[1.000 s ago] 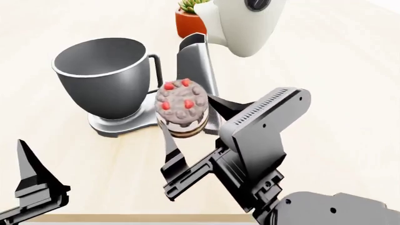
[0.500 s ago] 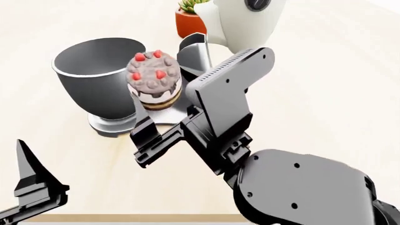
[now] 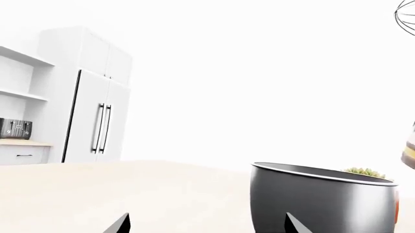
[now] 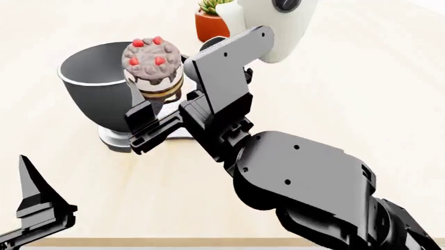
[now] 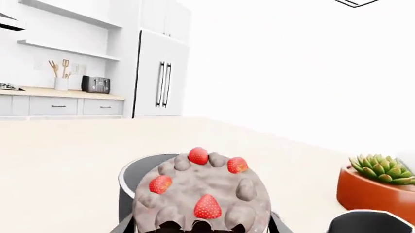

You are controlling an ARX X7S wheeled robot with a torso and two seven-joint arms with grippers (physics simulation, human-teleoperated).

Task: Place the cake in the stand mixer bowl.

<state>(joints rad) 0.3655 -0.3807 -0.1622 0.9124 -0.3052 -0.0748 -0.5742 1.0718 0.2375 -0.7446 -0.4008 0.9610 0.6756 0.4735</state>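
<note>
Now that I've swung the right claw (image 4: 154, 99), clamped on the small berry-topped layered cake (image 4: 153, 67), up-left over the dark grey metal mixer bowl (image 4: 94, 83) rim, release comes nxt.

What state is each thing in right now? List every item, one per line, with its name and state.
cake: held in the air at the bowl's rim, upright.
stand mixer bowl: upright on its base, nothing seen inside.
right gripper: shut on the cake.
left gripper: open, holding nothing.
plant pot: upright behind the mixer.
</note>
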